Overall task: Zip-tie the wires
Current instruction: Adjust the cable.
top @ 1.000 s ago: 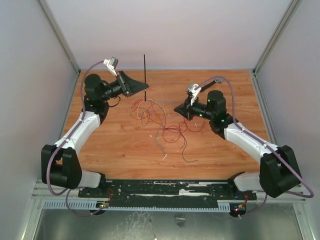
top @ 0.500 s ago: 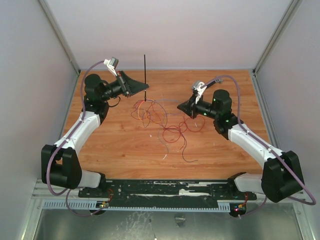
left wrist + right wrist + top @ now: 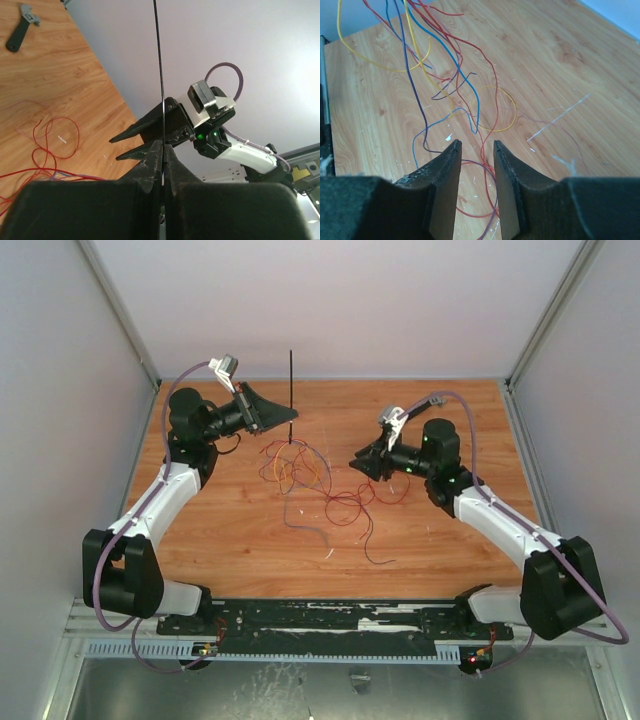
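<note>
**Left fingers clamped on the zip tie, right fingers parted over the wires**

The left fingers (image 3: 150,165) were pressed together on the zip tie (image 3: 159,60), with no gap between their tips. The thin black strip ran straight up out of the pinch. In the top view it stood upright against the pale back wall (image 3: 330,300), and its lower end reached just past the fingers toward the surface (image 3: 230,530). Behind them, the left arm (image 3: 165,495) rose from its near-left base, bent at the elbow, and turned its wrist toward the middle.

The right fingers (image 3: 445,170) stood apart with a narrow gap and gripped nothing. Red and dark strands on the surface below showed through that gap. The right arm (image 3: 500,525) stretched from its near-right base toward the centre, its wrist low and aimed left at the tangle.

The wires (image 3: 320,485) lay loose on the surface between the 2 arms, red, yellow, blue and dark strands looping together. Their upper loops gathered just below the zip tie's lower end. A short black tool (image 3: 21,31) with a grey head lay well apart on the surface.
</note>
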You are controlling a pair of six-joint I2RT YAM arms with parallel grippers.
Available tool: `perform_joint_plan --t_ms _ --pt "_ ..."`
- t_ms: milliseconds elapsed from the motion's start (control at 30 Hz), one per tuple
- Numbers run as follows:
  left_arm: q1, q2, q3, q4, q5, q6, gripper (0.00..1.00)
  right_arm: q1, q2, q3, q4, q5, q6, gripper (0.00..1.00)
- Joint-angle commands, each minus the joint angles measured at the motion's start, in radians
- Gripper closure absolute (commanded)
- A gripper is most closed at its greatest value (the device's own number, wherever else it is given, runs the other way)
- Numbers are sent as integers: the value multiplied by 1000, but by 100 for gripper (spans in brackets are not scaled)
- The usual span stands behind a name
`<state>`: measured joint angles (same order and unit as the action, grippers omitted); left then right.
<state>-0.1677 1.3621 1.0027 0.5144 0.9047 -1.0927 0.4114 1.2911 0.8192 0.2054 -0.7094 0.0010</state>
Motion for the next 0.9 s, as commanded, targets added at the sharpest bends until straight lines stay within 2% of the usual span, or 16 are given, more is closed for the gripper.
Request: perform_joint_plan --t_ms 0,167,333,633,867 --pt "-3 -32 31 9 24 11 100 6 33 47 29 -85 6 68" --pt "-2 -28 29 12 24 10 100 89 26 25 114 -177 35 57" --pt "-2 -20 26 12 22 14 100 153 70 64 97 -147 11 53" --pt "-3 -26 28 10 22 13 100 161 165 136 77 -50 -14 53" --pt "-3 -24 30 0 23 22 100 159 135 143 35 14 -59 58"
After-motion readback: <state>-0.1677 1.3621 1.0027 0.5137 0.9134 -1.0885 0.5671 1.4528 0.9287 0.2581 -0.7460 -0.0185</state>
